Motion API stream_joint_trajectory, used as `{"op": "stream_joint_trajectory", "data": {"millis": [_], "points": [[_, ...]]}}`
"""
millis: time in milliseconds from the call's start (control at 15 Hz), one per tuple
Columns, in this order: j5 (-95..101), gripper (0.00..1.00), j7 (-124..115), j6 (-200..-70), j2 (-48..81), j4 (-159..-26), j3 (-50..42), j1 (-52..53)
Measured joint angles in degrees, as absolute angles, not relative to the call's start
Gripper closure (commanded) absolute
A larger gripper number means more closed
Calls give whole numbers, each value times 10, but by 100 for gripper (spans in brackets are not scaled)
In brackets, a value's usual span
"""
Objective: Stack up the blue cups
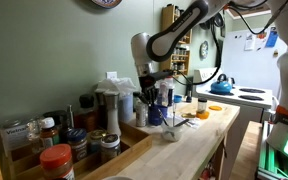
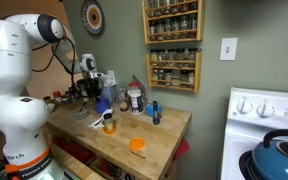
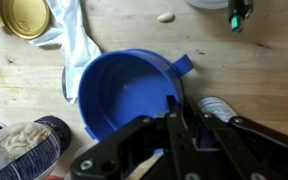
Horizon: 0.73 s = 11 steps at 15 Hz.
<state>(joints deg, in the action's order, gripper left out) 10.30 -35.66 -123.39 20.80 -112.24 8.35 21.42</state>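
Peering down, only wrist view shows inside the blue cup.

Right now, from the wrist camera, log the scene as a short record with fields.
view: wrist view
blue cup: open side up, looks empty, on wooden counter
gripper: at the cup's rim, fingers close together; grip unclear
second blue cup: not seen in this view
white cloth: by the cup's rim, upper left
gold lid: top left, beside the cloth
jar: lower left, beside the cup
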Motion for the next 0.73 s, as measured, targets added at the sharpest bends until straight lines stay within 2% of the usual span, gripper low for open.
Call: {"op": "stream_joint_trajectory", "data": {"millis": [200, 467, 533, 600, 667, 733], "points": [[95, 29, -352, -1240, 205, -1116, 85, 212], [37, 1, -278, -1314, 157, -1124, 107, 202], [21, 0, -251, -1325, 138, -1132, 115, 200], [0, 11, -222, -1337, 119, -1140, 124, 197], [-4, 2, -215, -1337, 107, -1144, 127, 197], [-4, 0, -216, -1337, 105, -1143, 127, 197]]}}
